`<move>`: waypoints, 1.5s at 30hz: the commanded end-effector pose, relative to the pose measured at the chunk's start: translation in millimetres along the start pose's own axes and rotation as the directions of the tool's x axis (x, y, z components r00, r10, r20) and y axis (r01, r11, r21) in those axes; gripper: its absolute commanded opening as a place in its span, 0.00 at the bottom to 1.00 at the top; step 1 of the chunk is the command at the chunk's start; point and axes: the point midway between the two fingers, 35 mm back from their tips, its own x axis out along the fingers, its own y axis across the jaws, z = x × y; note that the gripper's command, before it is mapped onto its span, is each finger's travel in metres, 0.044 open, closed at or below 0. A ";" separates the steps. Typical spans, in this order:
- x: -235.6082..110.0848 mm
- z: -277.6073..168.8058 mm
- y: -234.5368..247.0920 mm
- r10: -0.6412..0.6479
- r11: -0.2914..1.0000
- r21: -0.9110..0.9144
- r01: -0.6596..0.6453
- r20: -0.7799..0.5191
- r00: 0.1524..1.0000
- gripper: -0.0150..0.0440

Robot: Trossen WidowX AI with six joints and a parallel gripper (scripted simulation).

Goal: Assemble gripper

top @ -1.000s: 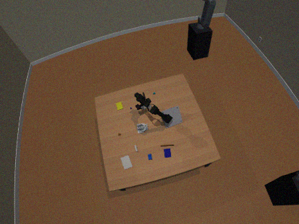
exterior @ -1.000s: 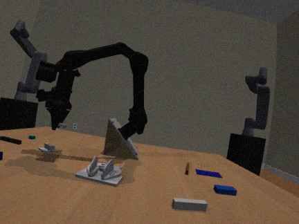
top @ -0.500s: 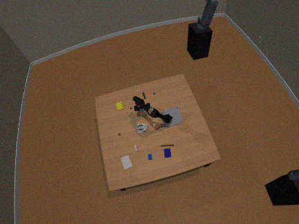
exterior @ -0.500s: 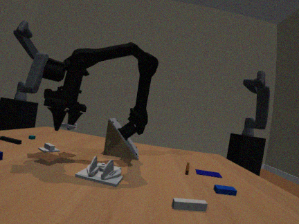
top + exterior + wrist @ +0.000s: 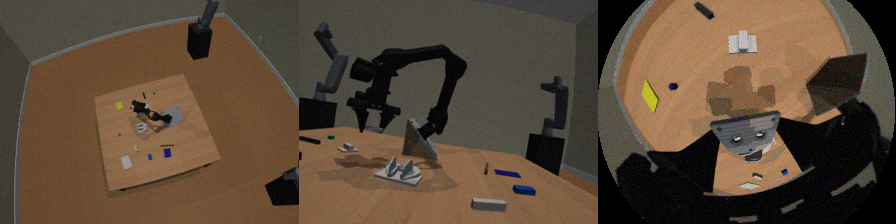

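So the black pincer (image 5: 141,111) (image 5: 372,128) (image 5: 746,124) is spread pretty wide, with the grey two-holed housing plate (image 5: 141,114) (image 5: 374,128) (image 5: 749,134) gripped between its fingers, up above the wooden surface (image 5: 114,138) (image 5: 448,204) (image 5: 798,30). The white gripper base (image 5: 141,131) (image 5: 399,178) (image 5: 769,146) sits down on the surface, apart from the plate, with two pale upright jaws (image 5: 142,126) (image 5: 407,169) on it. Can't tell if their teeth mesh.

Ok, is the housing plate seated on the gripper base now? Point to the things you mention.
No, the housing plate (image 5: 141,113) (image 5: 374,128) (image 5: 745,131) hangs between the gripper's (image 5: 142,111) (image 5: 372,129) (image 5: 745,136) fingers, clear of the gripper base (image 5: 142,128) (image 5: 414,182).
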 end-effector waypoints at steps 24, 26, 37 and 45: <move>7.7 -80.3 -25.7 -0.016 0.743 0.668 0.029 -0.027 1.000 0.85; 8.5 -85.7 -28.3 -0.017 0.707 0.707 0.033 -0.029 0.999 0.85; 13.2 -114.4 -44.4 -0.030 0.471 0.881 0.051 -0.042 0.999 0.85; 14.8 -123.0 -50.1 -0.035 0.387 0.920 0.056 -0.046 0.998 0.85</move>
